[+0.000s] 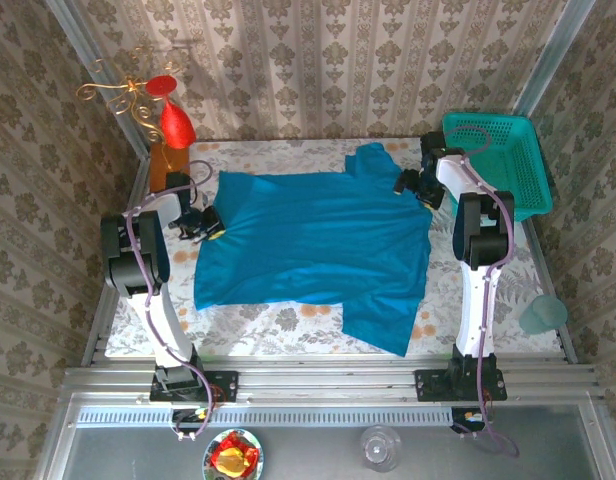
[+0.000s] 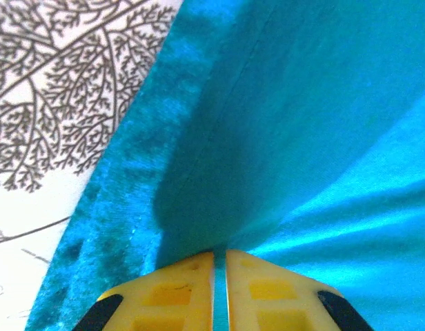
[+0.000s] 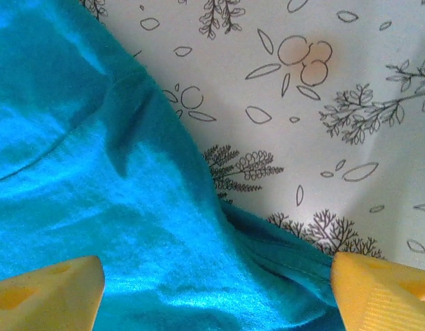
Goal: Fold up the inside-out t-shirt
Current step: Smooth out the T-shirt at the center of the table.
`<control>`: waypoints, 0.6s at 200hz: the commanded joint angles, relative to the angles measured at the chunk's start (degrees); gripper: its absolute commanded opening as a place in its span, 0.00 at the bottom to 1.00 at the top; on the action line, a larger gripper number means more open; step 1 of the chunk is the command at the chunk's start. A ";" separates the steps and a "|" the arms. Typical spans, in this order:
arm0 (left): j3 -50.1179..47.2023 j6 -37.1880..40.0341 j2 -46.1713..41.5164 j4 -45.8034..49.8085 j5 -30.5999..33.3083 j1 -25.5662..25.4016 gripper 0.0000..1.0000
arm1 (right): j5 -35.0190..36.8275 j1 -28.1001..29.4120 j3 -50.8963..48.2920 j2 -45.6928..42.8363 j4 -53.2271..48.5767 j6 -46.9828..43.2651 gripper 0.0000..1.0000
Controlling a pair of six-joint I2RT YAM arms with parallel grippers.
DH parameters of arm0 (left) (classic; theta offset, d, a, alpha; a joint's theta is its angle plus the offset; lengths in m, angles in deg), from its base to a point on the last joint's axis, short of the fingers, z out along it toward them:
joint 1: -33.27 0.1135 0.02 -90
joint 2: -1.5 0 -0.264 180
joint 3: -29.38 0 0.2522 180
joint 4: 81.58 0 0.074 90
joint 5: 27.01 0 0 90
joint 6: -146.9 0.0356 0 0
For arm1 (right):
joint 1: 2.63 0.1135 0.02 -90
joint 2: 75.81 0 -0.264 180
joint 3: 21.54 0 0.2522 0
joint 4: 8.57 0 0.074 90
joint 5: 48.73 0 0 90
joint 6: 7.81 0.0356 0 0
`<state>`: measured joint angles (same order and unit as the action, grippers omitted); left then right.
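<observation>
Pinching the left hem of the plain teal-blue soft cloth t-shirt (image 1: 318,240) in my closed left gripper (image 1: 210,228), I am hovering the wide-open, empty right gripper (image 1: 413,185) astride its right end, the shirt lying flat, lengthwise between the flower-patterned table's (image 1: 278,322) left and right edges.

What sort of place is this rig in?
Probably a mock-home test cell, not a real room: patterned wallpaper panels on three sides, a floral tablecloth under the t-shirt, and an aluminium frame at the near edge.
</observation>
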<state>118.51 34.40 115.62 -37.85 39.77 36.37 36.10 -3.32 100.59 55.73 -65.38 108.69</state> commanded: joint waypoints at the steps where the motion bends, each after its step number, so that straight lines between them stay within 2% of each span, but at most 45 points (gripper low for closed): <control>1: 0.12 -1.15 -3.77 -2.08 -2.17 -0.15 0.15 | -1.65 0.96 0.39 -7.41 -4.30 -1.31 0.84; 26: -0.17 -1.90 -8.52 -2.06 -2.62 -0.92 0.17 | -1.98 2.76 -5.11 -15.10 -4.94 -1.41 0.84; 49: -3.16 -2.02 -13.50 -1.29 -2.32 -1.76 0.17 | -3.70 4.05 -14.45 -22.82 -4.40 -0.81 0.84; 90: -14.16 -1.79 -22.01 -0.28 0.44 -3.26 0.17 | -4.02 4.56 -34.85 -36.71 -1.68 0.64 0.84; 120: -23.73 -1.46 -26.33 -0.92 4.07 -3.07 0.16 | -5.64 4.51 -46.22 -41.25 0.76 0.72 0.84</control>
<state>100.54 32.92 91.78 -40.29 40.42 33.13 32.56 1.49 60.75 16.78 -65.84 108.40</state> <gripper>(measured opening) 0.162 0.841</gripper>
